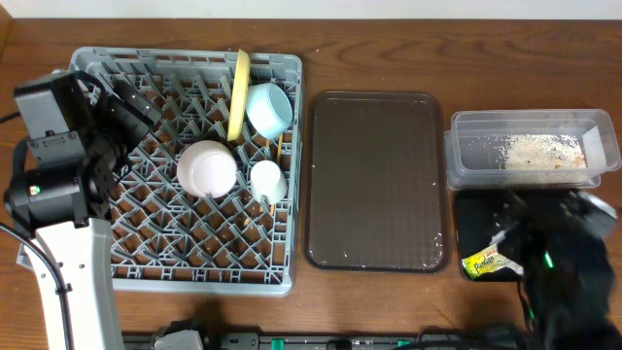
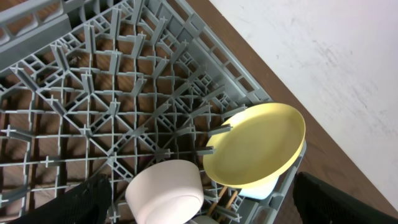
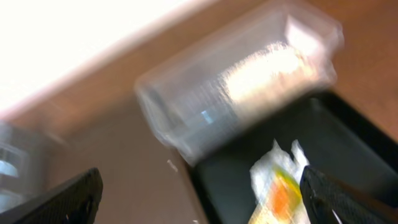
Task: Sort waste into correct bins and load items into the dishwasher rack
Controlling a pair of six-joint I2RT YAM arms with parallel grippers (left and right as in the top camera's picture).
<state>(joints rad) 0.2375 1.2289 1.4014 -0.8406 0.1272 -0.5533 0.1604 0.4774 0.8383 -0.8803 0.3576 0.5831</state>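
The grey dishwasher rack (image 1: 185, 248) holds a yellow plate (image 1: 238, 92) on edge, a light blue bowl (image 1: 269, 109), an upturned white bowl (image 1: 206, 167) and a small white cup (image 1: 267, 180). My left gripper (image 1: 134, 102) hangs open over the rack's back left, empty. In its wrist view the white bowl (image 2: 166, 190), the plate (image 2: 255, 146) and the wooden chopsticks (image 2: 224, 198) lie below the left gripper (image 2: 202, 208). The clear tub (image 1: 466, 122) holds rice scraps (image 1: 544, 151). A snack wrapper (image 1: 479, 262) and a white napkin (image 3: 270, 168) lie in the black tub (image 1: 471, 219). My right gripper (image 3: 202, 202) hovers open above that tub.
A dark brown flat tray (image 1: 374, 180) lies between the rack and the two tubs, with a few white specks near its front edge. The right wrist view is blurred by motion. Wooden tabletop shows behind the rack and the tray.
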